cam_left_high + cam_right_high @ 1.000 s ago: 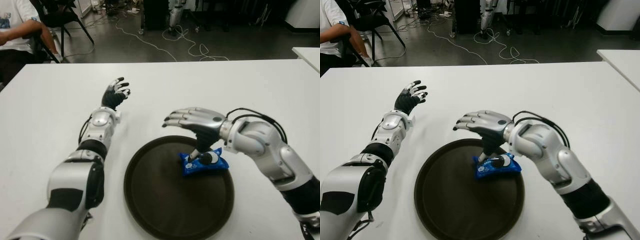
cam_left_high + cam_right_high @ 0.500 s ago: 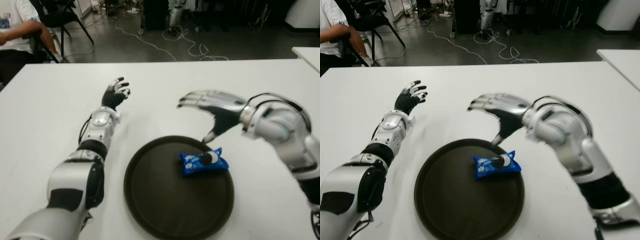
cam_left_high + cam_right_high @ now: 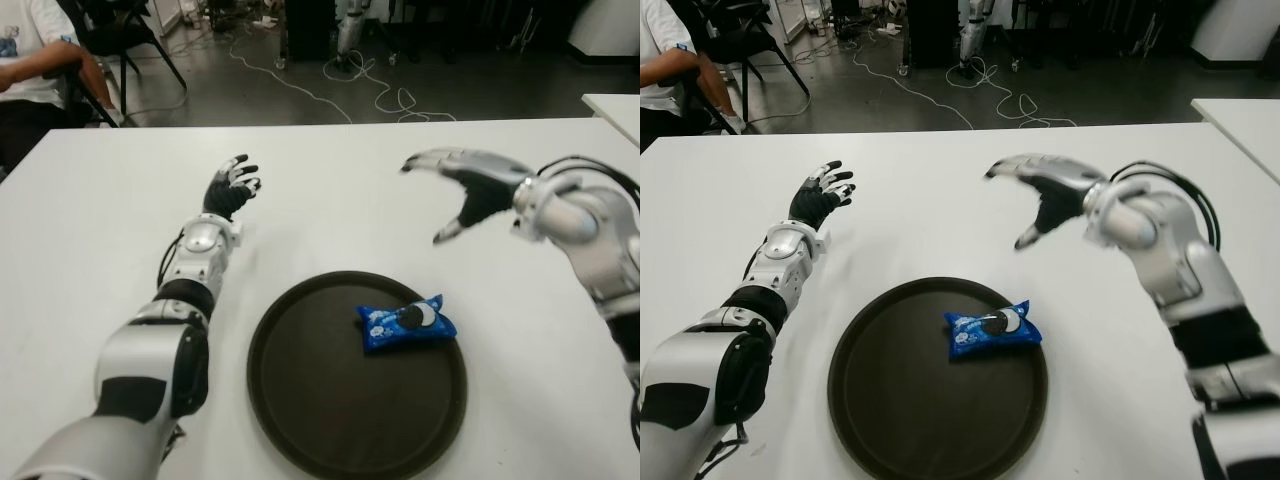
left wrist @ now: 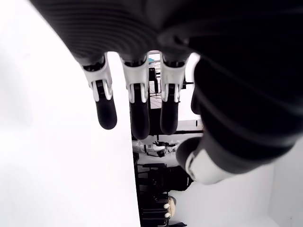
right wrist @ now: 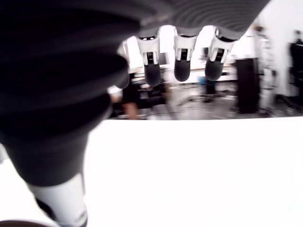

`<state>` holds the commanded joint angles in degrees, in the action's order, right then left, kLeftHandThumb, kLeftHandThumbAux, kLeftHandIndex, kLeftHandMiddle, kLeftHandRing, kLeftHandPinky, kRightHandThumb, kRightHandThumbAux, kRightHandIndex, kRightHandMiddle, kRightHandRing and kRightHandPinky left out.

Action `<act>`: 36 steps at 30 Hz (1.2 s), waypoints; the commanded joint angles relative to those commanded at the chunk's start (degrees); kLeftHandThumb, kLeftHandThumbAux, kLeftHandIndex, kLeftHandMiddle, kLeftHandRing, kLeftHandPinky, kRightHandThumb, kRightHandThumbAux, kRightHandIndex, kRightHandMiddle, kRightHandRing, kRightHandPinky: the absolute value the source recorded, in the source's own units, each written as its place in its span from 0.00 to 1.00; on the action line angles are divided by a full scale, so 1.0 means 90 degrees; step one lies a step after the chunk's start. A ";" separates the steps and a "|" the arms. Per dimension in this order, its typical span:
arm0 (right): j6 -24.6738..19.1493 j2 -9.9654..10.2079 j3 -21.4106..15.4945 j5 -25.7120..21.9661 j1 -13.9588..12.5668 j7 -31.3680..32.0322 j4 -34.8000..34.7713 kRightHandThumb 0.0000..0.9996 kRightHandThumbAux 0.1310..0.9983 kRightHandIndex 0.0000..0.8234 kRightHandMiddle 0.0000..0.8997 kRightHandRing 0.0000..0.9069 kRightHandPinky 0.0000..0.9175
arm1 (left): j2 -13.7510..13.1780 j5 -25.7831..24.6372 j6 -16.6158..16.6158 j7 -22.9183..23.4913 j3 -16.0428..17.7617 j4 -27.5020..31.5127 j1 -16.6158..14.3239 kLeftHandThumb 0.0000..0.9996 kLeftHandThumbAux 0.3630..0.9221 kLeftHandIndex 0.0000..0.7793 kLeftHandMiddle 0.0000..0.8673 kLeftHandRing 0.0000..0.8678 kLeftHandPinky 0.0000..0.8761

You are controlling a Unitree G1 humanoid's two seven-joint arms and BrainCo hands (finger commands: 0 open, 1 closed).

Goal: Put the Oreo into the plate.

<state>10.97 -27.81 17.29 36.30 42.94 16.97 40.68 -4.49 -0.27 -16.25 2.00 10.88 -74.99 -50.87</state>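
Movement: right hand (image 3: 470, 190) has lifted off the packet since the earlier frames and now sits up and out toward 2 o'clock of the plate, over bare table.
Right hand state: fingers spread and relaxed, holding nothing; its wrist view shows the room behind the fingertips (image 5: 182, 70) and mostly bare table lower down.
Oreo (image 3: 405, 322): blue packet lies flat inside the plate, in the plate's 1 o'clock sector, touching no hand.
Plate (image 3: 300, 400): dark round tray on the white table (image 3: 90, 250), directly before the robot.
Left hand (image 3: 230, 187): idle, at 11 o'clock of the plate, well apart from it; fingers extended and empty in its wrist view.
Reason for posture: judged a release and withdrawal, the open hand clearing away so the packet is not dragged.
Task status: judged complete, packet wholly within the rim.
Surroundings: seated person (image 3: 30, 60) beyond the table's far left corner.
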 joint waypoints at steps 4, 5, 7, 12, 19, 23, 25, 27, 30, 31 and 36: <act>0.0111 0.0559 -0.0066 -0.0147 0.0333 -0.0994 0.1637 0.00 0.81 0.08 0.11 0.12 0.17 | 0.0007 -0.0005 0.0011 -0.0013 0.0006 -0.0003 -0.0009 0.17 0.77 0.17 0.24 0.23 0.24; 0.0146 0.0660 -0.0108 -0.0217 0.0357 -0.1174 0.1896 0.00 0.82 0.10 0.14 0.16 0.21 | 0.0008 -0.0007 0.0015 -0.0015 0.0007 -0.0004 -0.0012 0.17 0.78 0.17 0.24 0.24 0.24; 0.0278 0.0868 -0.0317 -0.0478 0.0310 -0.1527 0.2408 0.00 0.83 0.12 0.17 0.21 0.27 | 0.0008 -0.0008 0.0018 -0.0018 0.0009 -0.0005 -0.0016 0.17 0.77 0.17 0.24 0.23 0.24; 0.0353 0.1220 -0.1241 -0.1563 0.0294 -0.1388 0.3017 0.00 0.83 0.17 0.25 0.29 0.34 | 0.0008 -0.0006 0.0021 -0.0030 0.0009 -0.0009 -0.0019 0.17 0.77 0.17 0.24 0.23 0.23; 0.0023 0.1380 -0.2417 -0.2938 0.0373 -0.0792 0.3532 0.00 0.82 0.18 0.27 0.31 0.38 | 0.0000 -0.0012 0.0007 -0.0021 0.0021 -0.0016 -0.0017 0.18 0.77 0.18 0.24 0.23 0.24; -0.0236 0.1405 -0.2470 -0.2996 0.0568 -0.0972 0.3767 0.00 0.80 0.18 0.27 0.31 0.38 | 0.0019 -0.0033 -0.0030 -0.0003 0.0039 -0.0003 -0.0009 0.17 0.78 0.18 0.25 0.24 0.25; -0.0232 0.1413 -0.2481 -0.3018 0.0613 -0.0992 0.3841 0.00 0.80 0.18 0.26 0.31 0.38 | 0.0021 -0.0034 -0.0028 -0.0001 0.0046 -0.0004 -0.0010 0.18 0.78 0.18 0.25 0.24 0.25; -0.0231 0.1424 -0.2488 -0.3037 0.0647 -0.1009 0.3888 0.00 0.80 0.18 0.26 0.31 0.37 | 0.0022 -0.0033 -0.0024 -0.0001 0.0051 -0.0004 -0.0013 0.18 0.78 0.18 0.25 0.24 0.25; -0.0202 0.1452 -0.2493 -0.3050 0.0675 -0.1037 0.3902 0.00 0.80 0.18 0.25 0.29 0.35 | 0.0024 -0.0020 -0.0016 -0.0021 0.0052 -0.0007 -0.0019 0.17 0.78 0.18 0.25 0.24 0.25; -0.0191 0.1461 -0.2492 -0.3049 0.0677 -0.1048 0.3903 0.00 0.80 0.18 0.25 0.28 0.34 | 0.0025 -0.0016 -0.0015 -0.0028 0.0052 -0.0007 -0.0021 0.17 0.78 0.18 0.25 0.24 0.24; -0.0181 0.1475 -0.2489 -0.3038 0.0679 -0.1088 0.3918 0.00 0.81 0.18 0.24 0.27 0.32 | 0.0032 -0.0010 0.0005 -0.0041 0.0054 -0.0015 -0.0031 0.17 0.78 0.18 0.25 0.24 0.24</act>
<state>9.34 -14.53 -5.11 8.96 49.05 7.18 75.94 -4.20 -0.37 -16.20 1.63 11.37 -75.12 -51.14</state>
